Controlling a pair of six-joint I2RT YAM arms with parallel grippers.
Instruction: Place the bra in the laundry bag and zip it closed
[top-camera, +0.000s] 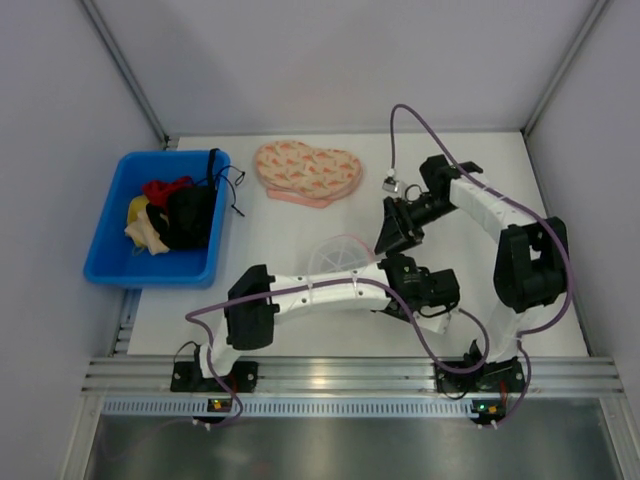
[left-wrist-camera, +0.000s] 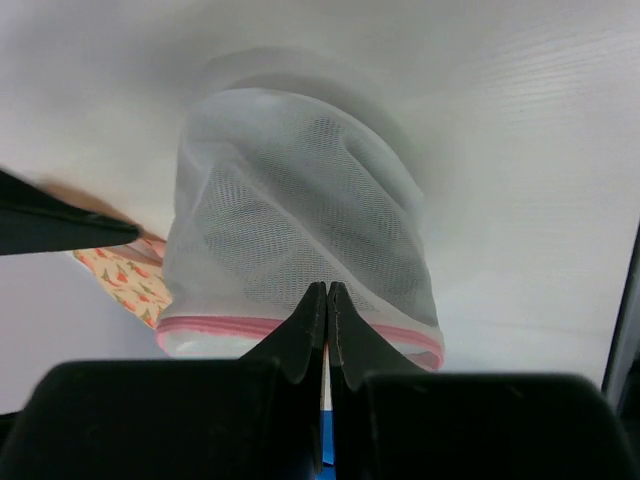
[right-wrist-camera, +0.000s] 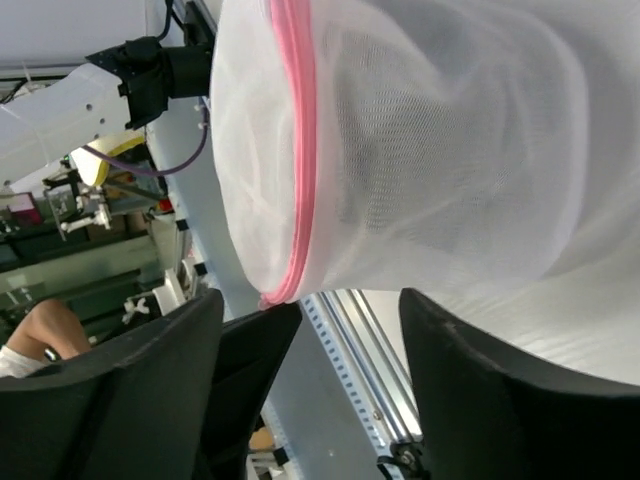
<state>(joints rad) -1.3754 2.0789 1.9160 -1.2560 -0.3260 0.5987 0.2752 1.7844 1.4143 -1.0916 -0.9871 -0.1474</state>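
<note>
At the table's middle lies the round white mesh laundry bag (top-camera: 338, 252) with a pink zip rim. The left gripper (left-wrist-camera: 326, 290) has its fingers together and seems to pinch that rim. The right gripper (right-wrist-camera: 312, 305) has its fingers apart and holds nothing. The soft peach patterned bra sits behind the bag on the table. I think the bag's mouth should be held wide before the bra is fetched. No writing can be read.

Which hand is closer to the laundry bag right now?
Left. The left hand is pinched shut on the pink rim of the laundry bag. The right hand stands open close beside the bag, gripping nothing.
</note>
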